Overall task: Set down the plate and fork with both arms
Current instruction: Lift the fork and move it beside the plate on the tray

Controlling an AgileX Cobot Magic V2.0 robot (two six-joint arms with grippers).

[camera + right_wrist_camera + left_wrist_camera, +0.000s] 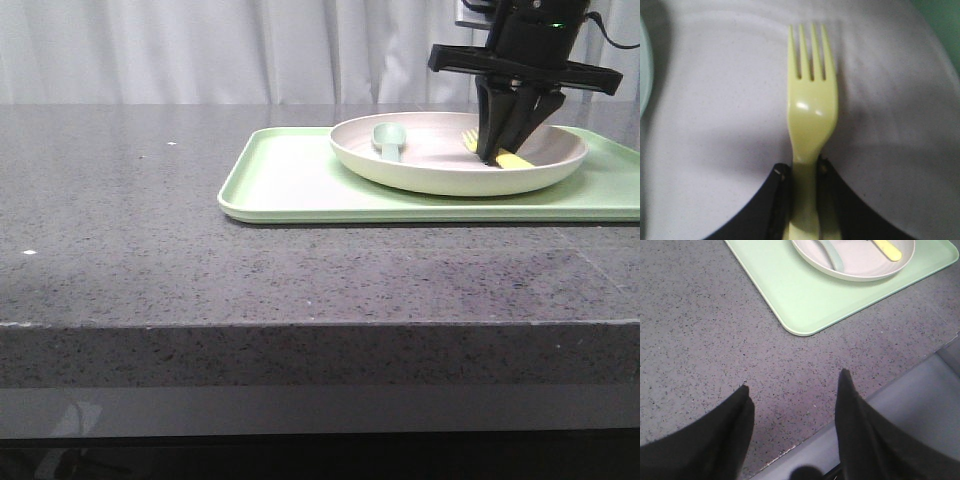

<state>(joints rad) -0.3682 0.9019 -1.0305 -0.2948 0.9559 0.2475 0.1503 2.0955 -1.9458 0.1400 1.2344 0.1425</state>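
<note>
The off-white plate (440,170) sits on a light green tray (290,180) at the back right of the table. The yellow fork (510,158) lies in the plate's right part. My right gripper (492,155) reaches down into the plate and is shut on the fork's handle; in the right wrist view the fork (811,105) sticks out from between the fingers (780,180), tines pointing away. My left gripper (792,380) is open and empty over bare table near the front edge. From there the plate (860,267) and the fork (887,249) show far off.
A pale grey-green spoon (388,140) lies in the plate's left part and shows in the left wrist view (830,252). The tray (805,295) has a raised rim. The grey speckled table (130,230) ends at a front edge (880,385).
</note>
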